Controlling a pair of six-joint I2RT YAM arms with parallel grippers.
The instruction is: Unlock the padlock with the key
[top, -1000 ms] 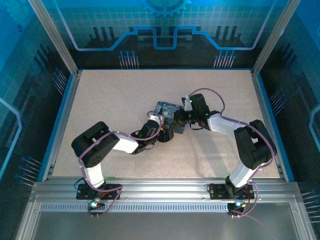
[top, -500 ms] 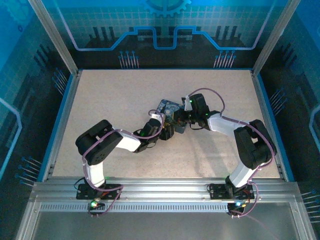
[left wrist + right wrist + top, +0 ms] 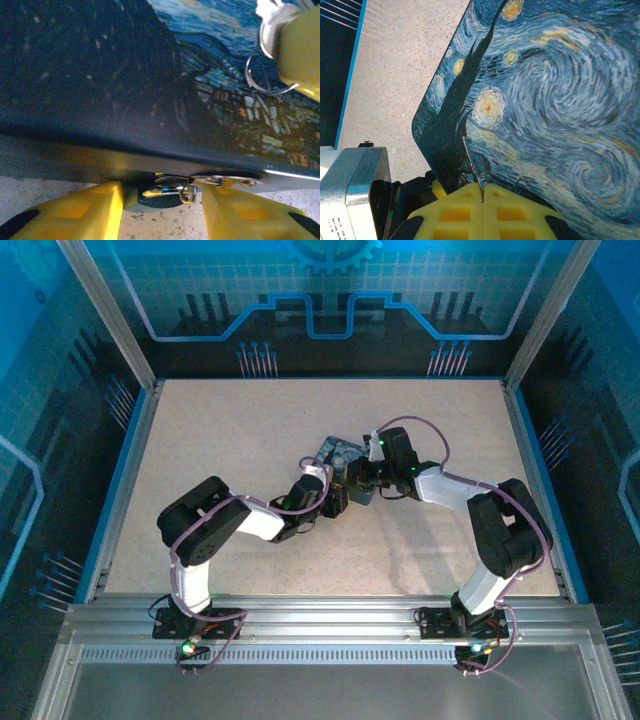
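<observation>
At the middle of the table [image 3: 220, 440], where both arms meet over the painted tin [image 3: 545, 100]: I judge the task to be somewhere between early and halfway.

Done: the key [image 3: 472, 167] is in hand. My right gripper [image 3: 483, 192] has its yellow pads pressed together on it. The key shows edge-on as a thin sliver rising from between them, above the tin's lid. In the left wrist view a wire ring [image 3: 248, 75] hangs beside that same gripper.

Nearly done: my left gripper [image 3: 162, 215] sits at the tin's front edge with its fingers apart, one on either side of the padlock [image 3: 157, 201]. Neither finger visibly touches it.

Not done: the padlock hangs at the front of the tin. Its silvery shackle [image 3: 170, 189] passes through the latch [image 3: 225, 178] and, as far as I can tell, is closed. The key is up over the lid, apart from the lock body. The keyhole is hidden from me, so I cannot say which way it faces.

Left to do, in my judgement:
- close the left fingers on the padlock to steady it;
- bring the key down to the keyhole;
- insert it and turn;
- free the shackle.

Count: one padlock, one key, one ring, one tin, two grippers.
</observation>
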